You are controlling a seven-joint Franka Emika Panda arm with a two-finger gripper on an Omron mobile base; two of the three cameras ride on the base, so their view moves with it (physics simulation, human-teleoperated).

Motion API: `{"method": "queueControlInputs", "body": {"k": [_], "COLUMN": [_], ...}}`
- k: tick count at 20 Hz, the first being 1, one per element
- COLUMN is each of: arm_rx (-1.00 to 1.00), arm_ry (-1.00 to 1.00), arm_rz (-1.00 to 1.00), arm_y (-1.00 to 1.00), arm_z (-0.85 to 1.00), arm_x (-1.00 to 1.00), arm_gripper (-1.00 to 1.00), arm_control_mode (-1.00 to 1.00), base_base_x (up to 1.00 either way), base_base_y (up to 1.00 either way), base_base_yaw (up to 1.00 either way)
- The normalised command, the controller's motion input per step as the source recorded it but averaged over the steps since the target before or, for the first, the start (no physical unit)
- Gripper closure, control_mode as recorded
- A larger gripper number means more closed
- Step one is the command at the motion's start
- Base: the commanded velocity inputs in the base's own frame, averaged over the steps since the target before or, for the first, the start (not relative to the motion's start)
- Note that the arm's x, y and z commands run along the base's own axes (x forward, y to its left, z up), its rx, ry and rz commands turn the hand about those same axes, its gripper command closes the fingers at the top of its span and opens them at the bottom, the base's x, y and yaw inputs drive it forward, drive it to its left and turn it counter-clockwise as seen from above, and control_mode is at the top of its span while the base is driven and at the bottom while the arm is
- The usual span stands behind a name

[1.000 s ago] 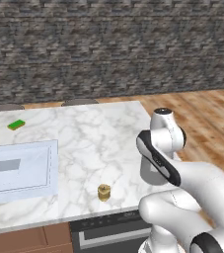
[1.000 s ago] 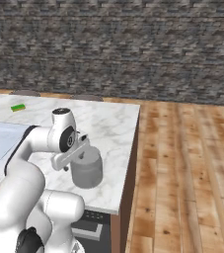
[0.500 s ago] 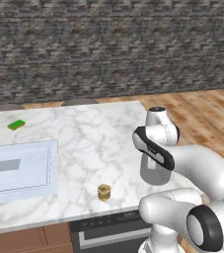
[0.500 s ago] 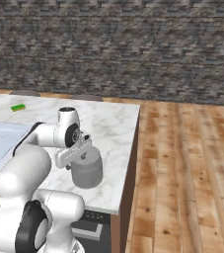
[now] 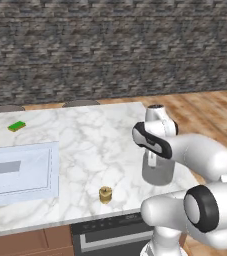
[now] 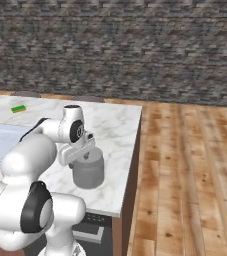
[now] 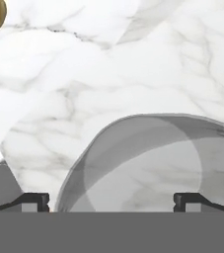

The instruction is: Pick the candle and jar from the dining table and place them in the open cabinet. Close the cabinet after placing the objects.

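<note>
Below my wide-spread gripper [image 7: 111, 200] I see the stout grey open-topped jar [image 7: 148, 163]; left base view adds the small gold candle [image 5: 105, 194].

Kitchen: marble dining table [image 5: 85, 140] with inset sink [image 5: 20, 172], oven [image 5: 110, 235] beneath

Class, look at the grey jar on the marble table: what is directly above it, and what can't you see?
Above the jar hangs the open gripper, fingertips wide apart at the jar's open top. I can't see a lid on it, or anything inside. The jar stands on the dining table.
</note>
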Motion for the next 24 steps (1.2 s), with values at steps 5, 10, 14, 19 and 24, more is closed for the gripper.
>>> {"method": "queueControlInputs", "body": {"k": [5, 10, 14, 19, 24], "arm_rx": [0.00, 0.00, 0.00, 0.00, 0.00], "arm_ry": [0.01, 0.00, 0.00, 0.00, 0.00], "arm_rz": [0.00, 0.00, 0.00, 0.00, 0.00], "arm_y": [-0.15, -0.19, -0.04, 0.00, 0.00], "arm_z": [-0.22, -0.46, -0.68, -0.77, -0.46], "arm_x": [0.03, -0.27, -0.42, -0.17, 0.00], "arm_gripper": [-1.00, -1.00, -1.00, 1.00, 1.00], "arm_control_mode": [-1.00, -1.00, -1.00, -1.00, -1.00], "base_base_x": [0.00, 0.00, 0.00, 0.00, 0.00], "base_base_y": [0.00, 0.00, 0.00, 0.00, 0.00], "base_base_yaw": [0.00, 0.00, 0.00, 0.00, 0.00]}}
